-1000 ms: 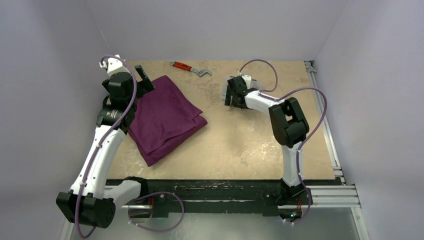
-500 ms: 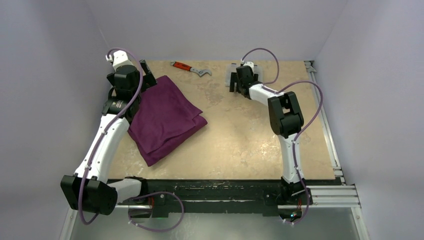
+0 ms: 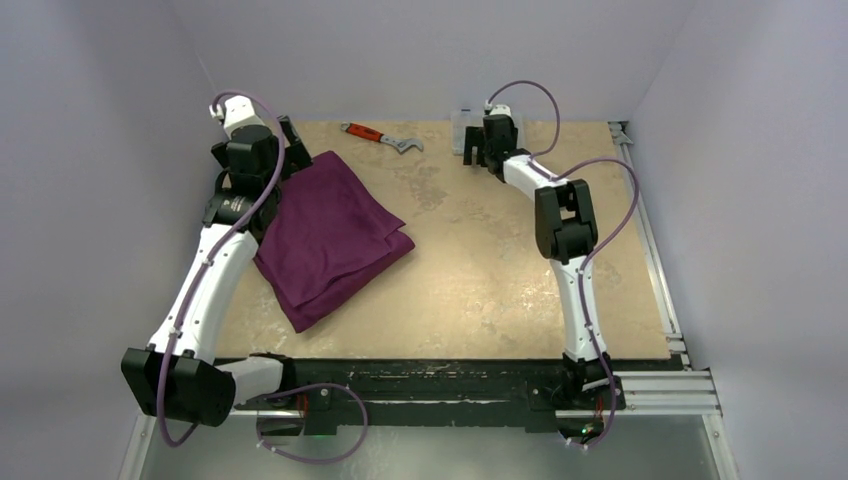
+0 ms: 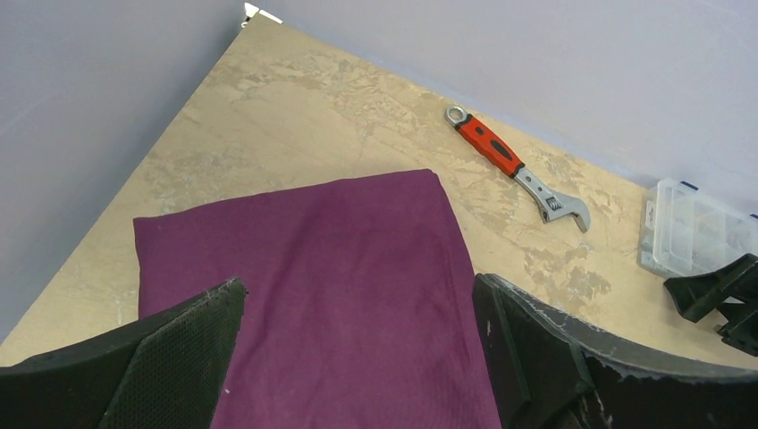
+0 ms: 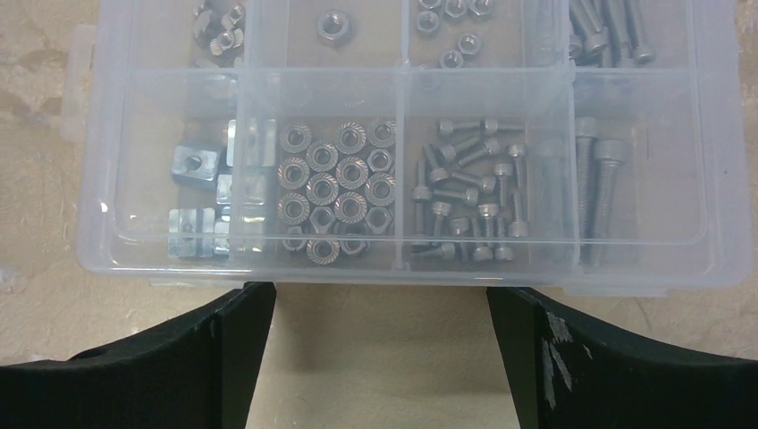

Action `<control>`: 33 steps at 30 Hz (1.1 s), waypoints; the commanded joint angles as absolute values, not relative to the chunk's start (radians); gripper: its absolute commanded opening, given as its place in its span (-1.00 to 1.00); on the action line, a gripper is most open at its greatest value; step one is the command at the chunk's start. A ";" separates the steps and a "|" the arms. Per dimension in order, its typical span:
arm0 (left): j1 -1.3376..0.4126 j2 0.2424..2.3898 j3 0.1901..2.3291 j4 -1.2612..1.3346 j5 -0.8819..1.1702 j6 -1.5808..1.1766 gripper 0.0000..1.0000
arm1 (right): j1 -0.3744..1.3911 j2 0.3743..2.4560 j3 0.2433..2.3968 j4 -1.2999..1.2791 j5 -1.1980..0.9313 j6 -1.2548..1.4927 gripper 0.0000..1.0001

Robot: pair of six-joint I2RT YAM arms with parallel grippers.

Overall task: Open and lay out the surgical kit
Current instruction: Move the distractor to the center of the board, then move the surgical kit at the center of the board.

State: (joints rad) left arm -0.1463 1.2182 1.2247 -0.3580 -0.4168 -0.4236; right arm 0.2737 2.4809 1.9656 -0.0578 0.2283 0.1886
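The surgical kit is a folded dark-purple cloth bundle lying left of centre on the tan table; it also fills the lower left wrist view. My left gripper hovers over the bundle's far corner, jaws wide open with only cloth showing between them. My right gripper is far away at the back of the table, open, with its fingertips at the near edge of a clear compartment box and bare table between them.
The clear plastic compartment box of nuts and bolts sits at the table's back edge. A red-handled wrench lies at the back between cloth and box. Walls close in the left, back and right.
My right gripper has travelled toward the back wall, and the clear box has moved back with it. My left gripper shifted slightly toward the back right, then held still.
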 commanded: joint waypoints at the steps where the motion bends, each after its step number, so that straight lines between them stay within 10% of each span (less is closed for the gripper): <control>1: -0.150 1.219 1.274 -0.388 -0.439 -0.407 0.95 | 0.273 2.436 1.975 -0.111 0.130 0.210 0.85; 14: -0.140 1.143 1.227 -0.576 -0.508 -0.526 0.91 | 0.325 1.950 1.561 -0.173 -0.178 0.625 0.91; 33: -0.141 0.842 1.114 -0.766 -0.527 -0.587 0.88 | 0.949 1.825 1.421 -0.458 0.163 1.440 0.88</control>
State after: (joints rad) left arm -0.1444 0.8711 1.1290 -0.7185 -0.5217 -0.5419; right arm 0.9100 1.8481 1.4513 -0.4625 0.0357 1.2392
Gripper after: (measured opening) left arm 0.945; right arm 0.959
